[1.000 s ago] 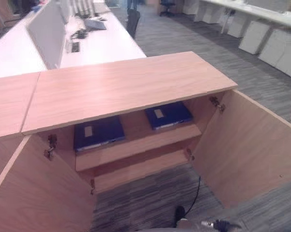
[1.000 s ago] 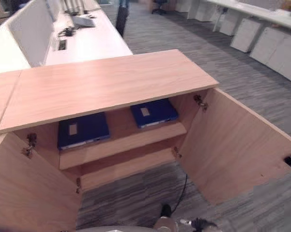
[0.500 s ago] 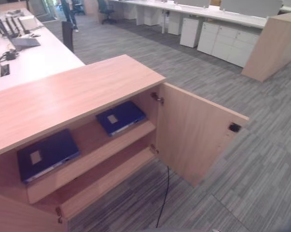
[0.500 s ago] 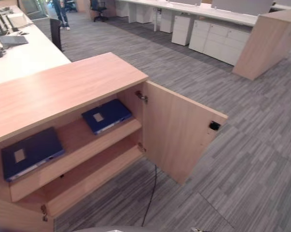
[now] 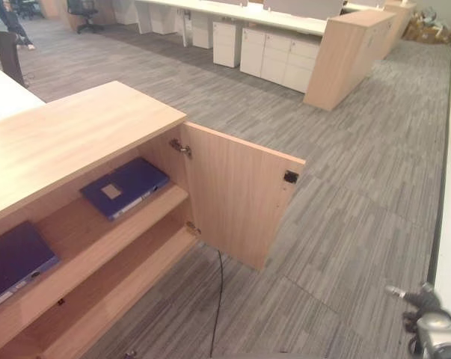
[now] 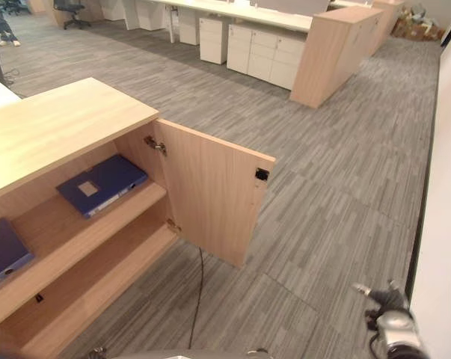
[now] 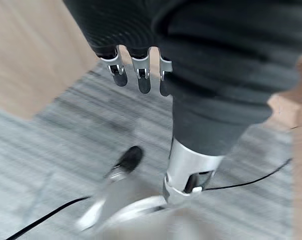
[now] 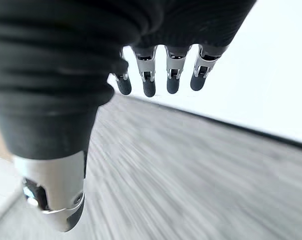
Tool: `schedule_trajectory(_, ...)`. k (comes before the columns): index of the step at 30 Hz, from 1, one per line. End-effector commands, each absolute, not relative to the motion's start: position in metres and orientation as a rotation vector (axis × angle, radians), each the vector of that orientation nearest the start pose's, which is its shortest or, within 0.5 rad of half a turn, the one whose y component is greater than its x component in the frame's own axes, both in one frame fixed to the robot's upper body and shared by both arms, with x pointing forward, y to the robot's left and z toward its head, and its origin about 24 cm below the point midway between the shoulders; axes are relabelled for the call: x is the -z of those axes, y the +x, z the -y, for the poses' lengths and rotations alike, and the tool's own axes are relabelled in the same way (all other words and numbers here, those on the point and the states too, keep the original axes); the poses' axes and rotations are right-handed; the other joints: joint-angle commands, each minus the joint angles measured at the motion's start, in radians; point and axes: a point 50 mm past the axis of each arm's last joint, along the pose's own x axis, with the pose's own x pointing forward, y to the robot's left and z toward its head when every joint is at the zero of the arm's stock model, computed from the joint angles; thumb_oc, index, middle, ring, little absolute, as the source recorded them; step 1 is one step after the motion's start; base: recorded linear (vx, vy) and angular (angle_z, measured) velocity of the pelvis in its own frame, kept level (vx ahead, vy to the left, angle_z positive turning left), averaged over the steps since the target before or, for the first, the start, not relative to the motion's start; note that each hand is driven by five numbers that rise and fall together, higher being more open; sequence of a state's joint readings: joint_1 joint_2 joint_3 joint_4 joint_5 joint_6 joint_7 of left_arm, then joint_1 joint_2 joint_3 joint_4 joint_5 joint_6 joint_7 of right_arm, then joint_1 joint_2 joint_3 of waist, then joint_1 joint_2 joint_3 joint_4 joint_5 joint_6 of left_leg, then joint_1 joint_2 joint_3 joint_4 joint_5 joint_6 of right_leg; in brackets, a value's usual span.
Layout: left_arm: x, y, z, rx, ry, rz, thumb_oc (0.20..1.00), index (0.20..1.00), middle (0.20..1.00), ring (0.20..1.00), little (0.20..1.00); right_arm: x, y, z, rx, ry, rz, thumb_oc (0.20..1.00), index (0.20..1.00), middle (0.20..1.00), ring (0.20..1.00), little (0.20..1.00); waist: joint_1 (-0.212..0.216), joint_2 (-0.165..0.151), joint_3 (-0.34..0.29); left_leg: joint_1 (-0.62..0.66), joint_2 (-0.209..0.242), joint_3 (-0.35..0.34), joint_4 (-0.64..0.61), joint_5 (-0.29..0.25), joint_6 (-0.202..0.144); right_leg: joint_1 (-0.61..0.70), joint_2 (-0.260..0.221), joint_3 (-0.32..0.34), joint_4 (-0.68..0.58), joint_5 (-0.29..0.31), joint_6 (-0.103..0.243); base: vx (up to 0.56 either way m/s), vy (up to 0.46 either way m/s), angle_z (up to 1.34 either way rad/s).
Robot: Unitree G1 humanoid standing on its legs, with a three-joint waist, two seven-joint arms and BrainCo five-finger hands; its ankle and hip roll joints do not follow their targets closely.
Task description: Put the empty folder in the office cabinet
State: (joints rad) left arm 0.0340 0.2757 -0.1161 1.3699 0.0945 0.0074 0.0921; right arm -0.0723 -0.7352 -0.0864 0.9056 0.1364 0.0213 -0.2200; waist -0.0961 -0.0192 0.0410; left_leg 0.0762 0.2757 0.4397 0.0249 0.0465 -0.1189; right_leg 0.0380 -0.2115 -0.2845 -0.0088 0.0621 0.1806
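Both hands hanging open and empty: left hand point(image 7: 140, 70), right hand point(image 8: 161, 75); flat dark-blue cardboard folder point(image 5: 125, 187) on light-wood cabinet point(image 5: 68, 134) shelf, probably light, stiff, best pinched by spine edge.

2 blue folders point(image 5: 125, 185) point(image 5: 12, 262), 1 cabinet point(image 5: 68, 134), 2 shelves point(image 5: 75, 239) point(image 5: 105, 295)

wooden office cabinet point(image 5: 68, 134): left | hinged cabinet door point(image 5: 236, 194): open, at cabinet's right | two dark blue folders point(image 5: 124, 186) point(image 5: 12, 259): flat, apart on upper shelf point(image 5: 75, 239) | lower shelf point(image 5: 105, 292): beneath

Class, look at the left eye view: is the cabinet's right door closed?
No. The cabinet door stands swung open, and a blue folder lies on the upper shelf inside.
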Motion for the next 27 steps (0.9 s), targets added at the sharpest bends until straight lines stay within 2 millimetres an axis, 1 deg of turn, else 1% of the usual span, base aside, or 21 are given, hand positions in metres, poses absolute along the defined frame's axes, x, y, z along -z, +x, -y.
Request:
schedule_trajectory(1, 0.161, 0.041, -0.271, -0.127, 0.478, -1.407, 1.0, 1.0, 1.0, 1.0, 1.0, -0.029, 0.218, 0.405, 0.638, -0.661, -0.452, 1.0, 1.0, 1.0, 1.0, 1.0, 0.031, -0.032, -0.002, -0.038, 0.007, -0.018, 0.053, -0.053, 0.018, 0.014, 0.116, 0.01, -0.019, -0.11, -0.075, -0.01, -0.234, -0.07)
schedule_trajectory(3, 0.16, 0.039, -0.273, -0.129, 0.48, -1.414, 1.0, 1.0, 1.0, 1.0, 1.0, -0.051, 0.236, 0.399, 0.582, -0.721, -0.353, 1.0, 1.0, 1.0, 1.0, 1.0, 0.037, -0.028, 0.004, -0.046, 0.024, -0.025, 0.057, -0.035, 0.007, 0.02, 0.139, 0.006, -0.025, -0.124, -0.087, -0.01, -0.145, -0.07)
schedule_trajectory(4, 0.16, 0.039, -0.273, -0.129, 0.479, -1.414, 1.0, 1.0, 1.0, 1.0, 1.0, -0.051, 0.236, 0.399, 0.582, -0.722, -0.353, 1.0, 1.0, 1.0, 1.0, 1.0, 0.036, -0.027, 0.004, -0.046, 0.026, -0.026, 0.057, -0.034, 0.006, 0.021, 0.14, 0.006, -0.026, -0.124, -0.088, -0.01, -0.111, -0.03)
schedule_trajectory(6, 0.159, 0.039, -0.275, -0.132, 0.482, -1.415, 1.0, 1.0, 1.0, 1.0, 1.0, -0.067, 0.248, 0.392, 0.539, -0.756, -0.283, 1.0, 1.0, 1.0, 1.0, 1.0, 0.044, -0.024, 0.008, -0.051, 0.036, -0.036, 0.054, -0.019, -0.001, 0.027, 0.155, 0.0, -0.03, -0.132, -0.095, 0.0, -0.092, -0.01)
schedule_trajectory(7, 0.16, 0.039, -0.275, -0.132, 0.481, -1.415, 1.0, 1.0, 1.0, 1.0, 1.0, -0.067, 0.249, 0.392, 0.538, -0.756, -0.282, 1.0, 1.0, 1.0, 1.0, 1.0, 0.042, -0.024, 0.008, -0.051, 0.036, -0.037, 0.054, -0.019, -0.002, 0.027, 0.155, 0.0, -0.031, -0.132, -0.096, 0.0, -0.126, 0.01)
schedule_trajectory(8, 0.158, 0.039, -0.278, -0.14, 0.483, -1.411, 1.0, 1.0, 1.0, 1.0, 1.0, -0.083, 0.262, 0.384, 0.489, -0.781, -0.21, 1.0, 1.0, 1.0, 1.0, 1.0, 0.052, -0.023, 0.013, -0.062, 0.043, -0.05, 0.055, -0.007, -0.009, 0.031, 0.165, -0.005, -0.034, -0.137, -0.104, -0.01, -0.134, 0.03)
schedule_trajectory(10, 0.158, 0.044, -0.279, -0.148, 0.48, -1.396, 1.0, 1.0, 1.0, 1.0, 1.0, -0.093, 0.274, 0.375, 0.462, -0.782, -0.161, 1.0, 1.0, 1.0, 1.0, 1.0, 0.066, -0.027, 0.028, -0.09, 0.046, -0.083, 0.092, -0.013, -0.011, 0.029, 0.168, -0.007, -0.031, -0.14, -0.113, -0.09, -0.154, 0.02)
schedule_trajectory(11, 0.157, 0.045, -0.279, -0.161, 0.476, -1.386, 1.0, 1.0, 1.0, 1.0, 1.0, -0.104, 0.292, 0.359, 0.408, -0.767, -0.095, 1.0, 1.0, 1.0, 1.0, 1.0, 0.096, -0.047, 0.053, -0.134, -0.008, -0.191, 0.177, -0.062, 0.022, 0.01, 0.156, 0.004, -0.024, -0.126, -0.13, -0.18, -0.112, -0.05)
schedule_trajectory(12, 0.157, 0.047, -0.28, -0.166, 0.477, -1.384, 1.0, 1.0, 1.0, 1.0, 1.0, -0.108, 0.299, 0.353, 0.391, -0.751, -0.073, 1.0, 1.0, 1.0, 1.0, 1.0, 0.102, -0.057, 0.058, -0.151, -0.048, -0.24, 0.227, -0.099, 0.034, 0.006, 0.153, 0.007, -0.023, -0.122, -0.135, -0.19, -0.093, -0.39)
schedule_trajectory(13, 0.157, 0.047, -0.281, -0.174, 0.476, -1.38, 1.0, 1.0, 1.0, 1.0, 1.0, -0.111, 0.304, 0.348, 0.377, -0.741, -0.058, 1.0, 1.0, 1.0, 1.0, 1.0, 0.106, -0.064, 0.063, -0.164, -0.079, -0.267, 0.271, -0.125, 0.044, 0.005, 0.154, 0.007, -0.022, -0.119, -0.137, -0.06, -0.038, -0.47)
schedule_trajectory(14, 0.157, 0.047, -0.281, -0.174, 0.475, -1.38, 1.0, 1.0, 1.0, 1.0, 1.0, -0.111, 0.304, 0.348, 0.377, -0.741, -0.057, 1.0, 1.0, 1.0, 1.0, 1.0, 0.104, -0.063, 0.063, -0.166, -0.079, -0.268, 0.275, -0.127, 0.044, 0.005, 0.154, 0.005, -0.022, -0.119, -0.136, -0.03, -0.034, -0.24)
schedule_trajectory(15, 0.157, 0.047, -0.281, -0.183, 0.472, -1.377, 1.0, 1.0, 1.0, 1.0, 1.0, -0.112, 0.309, 0.343, 0.362, -0.73, -0.048, 1.0, 1.0, 1.0, 1.0, 1.0, 0.11, -0.069, 0.065, -0.175, -0.107, -0.281, 0.303, -0.154, 0.055, 0.003, 0.156, 0.006, -0.022, -0.116, -0.137, -0.01, -0.018, 0.18)
schedule_trajectory(16, 0.157, 0.046, -0.279, -0.184, 0.467, -1.377, 1.0, 1.0, 1.0, 1.0, 1.0, -0.113, 0.313, 0.339, 0.351, -0.727, -0.042, 1.0, 1.0, 1.0, 1.0, 1.0, 0.111, -0.07, 0.063, -0.171, -0.131, -0.277, 0.302, -0.182, 0.068, 0.002, 0.159, 0.004, -0.023, -0.113, -0.134, 0.0, -0.013, 0.38)
schedule_trajectory(18, 0.159, 0.043, -0.276, -0.179, 0.462, -1.393, 1.0, 1.0, 1.0, 1.0, 1.0, -0.114, 0.313, 0.338, 0.339, -0.741, -0.045, 1.0, 1.0, 1.0, 1.0, 1.0, 0.105, -0.054, 0.05, -0.123, -0.143, -0.227, 0.216, -0.179, 0.083, -0.005, 0.168, -0.014, -0.024, -0.109, -0.125, 0.03, 0.036, 0.29)
schedule_trajectory(19, 0.159, 0.04, -0.275, -0.167, 0.468, -1.401, 1.0, 1.0, 1.0, 1.0, 1.0, -0.117, 0.316, 0.337, 0.334, -0.746, -0.037, 1.0, 1.0, 1.0, 1.0, 1.0, 0.105, -0.045, 0.041, -0.094, -0.152, -0.218, 0.151, -0.168, 0.078, -0.007, 0.173, -0.015, -0.028, -0.106, -0.123, 0.02, 0.062, 0.31)
schedule_trajectory(21, 0.16, 0.034, -0.275, -0.147, 0.485, -1.419, 1.0, 1.0, 1.0, 1.0, 1.0, -0.122, 0.319, 0.338, 0.342, -0.743, -0.03, 1.0, 1.0, 1.0, 1.0, 1.0, 0.112, -0.038, 0.029, -0.085, -0.181, -0.257, 0.083, -0.145, 0.073, -0.013, 0.167, -0.017, -0.032, -0.102, -0.118, -0.01, 0.052, 0.33)
schedule_trajectory(23, 0.159, 0.035, -0.276, -0.14, 0.493, -1.415, 1.0, 1.0, 1.0, 1.0, 1.0, -0.123, 0.322, 0.336, 0.326, -0.74, -0.036, 1.0, 1.0, 1.0, 1.0, 1.0, 0.109, -0.03, 0.017, -0.07, -0.188, -0.254, 0.022, -0.118, 0.065, -0.019, 0.156, -0.033, -0.03, -0.098, -0.113, 0.03, 0.032, 0.3)
schedule_trajectory(24, 0.159, 0.036, -0.278, -0.145, 0.496, -1.417, 1.0, 1.0, 1.0, 1.0, 1.0, -0.122, 0.328, 0.332, 0.306, -0.738, -0.051, 1.0, 1.0, 1.0, 1.0, 1.0, 0.114, -0.02, 0.003, -0.045, -0.194, -0.258, -0.03, -0.099, 0.063, -0.013, 0.155, -0.036, -0.035, -0.1, -0.112, 0.05, 0.025, 0.35)
schedule_trajectory(25, 0.159, 0.036, -0.278, -0.146, 0.496, -1.416, 1.0, 1.0, 1.0, 1.0, 1.0, -0.122, 0.328, 0.332, 0.306, -0.738, -0.05, 1.0, 1.0, 1.0, 1.0, 1.0, 0.112, -0.021, 0.001, -0.048, -0.196, -0.259, -0.032, -0.095, 0.064, -0.017, 0.153, -0.037, -0.035, -0.099, -0.112, 0.06, 0.028, 0.26)
schedule_trajectory(27, 0.16, 0.027, -0.277, -0.143, 0.486, -1.44, 1.0, 1.0, 1.0, 1.0, 1.0, -0.123, 0.335, 0.328, 0.293, -0.724, -0.067, 1.0, 1.0, 1.0, 1.0, 1.0, 0.124, -0.013, -0.008, -0.027, -0.196, -0.259, -0.065, -0.078, 0.059, 0.0, 0.148, -0.04, -0.041, -0.101, -0.111, 0.12, 0.087, 0.14)
